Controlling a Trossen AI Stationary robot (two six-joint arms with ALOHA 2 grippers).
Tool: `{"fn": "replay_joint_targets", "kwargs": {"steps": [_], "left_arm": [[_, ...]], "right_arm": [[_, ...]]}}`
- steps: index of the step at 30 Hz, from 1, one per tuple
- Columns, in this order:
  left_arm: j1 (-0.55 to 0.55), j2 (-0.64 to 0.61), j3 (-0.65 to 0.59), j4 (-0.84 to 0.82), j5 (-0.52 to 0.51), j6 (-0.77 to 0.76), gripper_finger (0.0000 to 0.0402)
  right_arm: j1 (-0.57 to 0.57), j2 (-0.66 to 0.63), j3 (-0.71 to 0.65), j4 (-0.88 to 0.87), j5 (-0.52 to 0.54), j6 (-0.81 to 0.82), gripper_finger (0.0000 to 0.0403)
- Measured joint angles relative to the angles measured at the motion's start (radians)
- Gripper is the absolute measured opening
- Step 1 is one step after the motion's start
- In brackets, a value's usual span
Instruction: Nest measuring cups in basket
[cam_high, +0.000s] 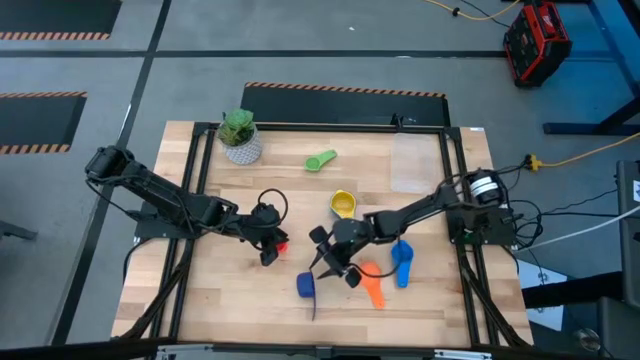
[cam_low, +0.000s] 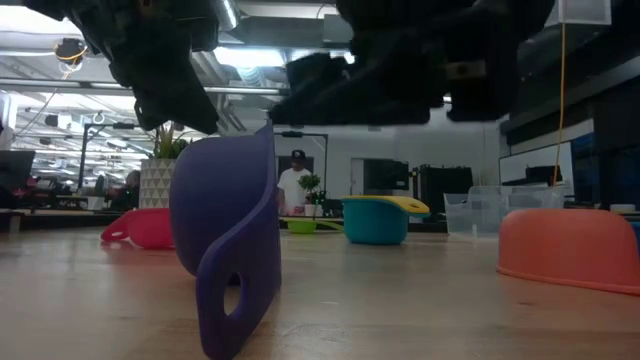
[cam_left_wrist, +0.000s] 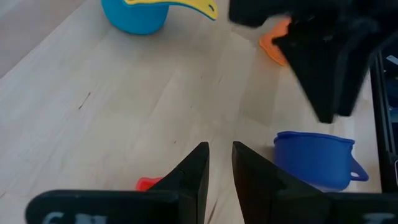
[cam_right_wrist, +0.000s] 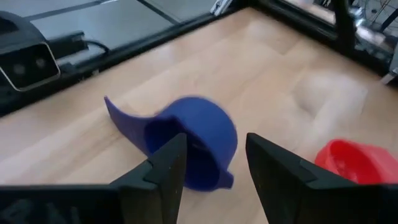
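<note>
Here we find the dark blue cup (cam_high: 306, 286) on its side near the desk's front edge, just ahead of our right gripper (cam_high: 335, 268), whose fingers stand open and empty; the left gripper (cam_high: 270, 250), fingers nearly closed and empty, waits beside the red cup (cam_high: 283, 245).

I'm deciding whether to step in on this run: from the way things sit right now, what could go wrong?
1. The dark blue cup lies tipped on its side, unheld, ahead of the right tool, whose fingers are open; closing on its curved wall might push it away.
2. The right tool and the left tool work close together, so the arms might collide.
3. The clear basket sits far from both and is hard to see; a carried cup might be dropped on the way.
</note>
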Motion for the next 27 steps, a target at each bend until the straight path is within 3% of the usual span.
{"fn": "replay_joint_targets", "kwargs": {"steps": [10, 27], "left_arm": [[0.0, 0.0, 0.0, 0.001, 0.0, 0.0, 0.0064], [0.0, 0.0, 0.0, 0.001, 0.0, 0.0, 0.0064]], "right_arm": [[0.007, 0.076, 0.0, 0.073, 0.0, -0.097, 0.0171], [0.015, 0.101, 0.0, 0.158, 0.068, -0.101, 0.0171]]}}
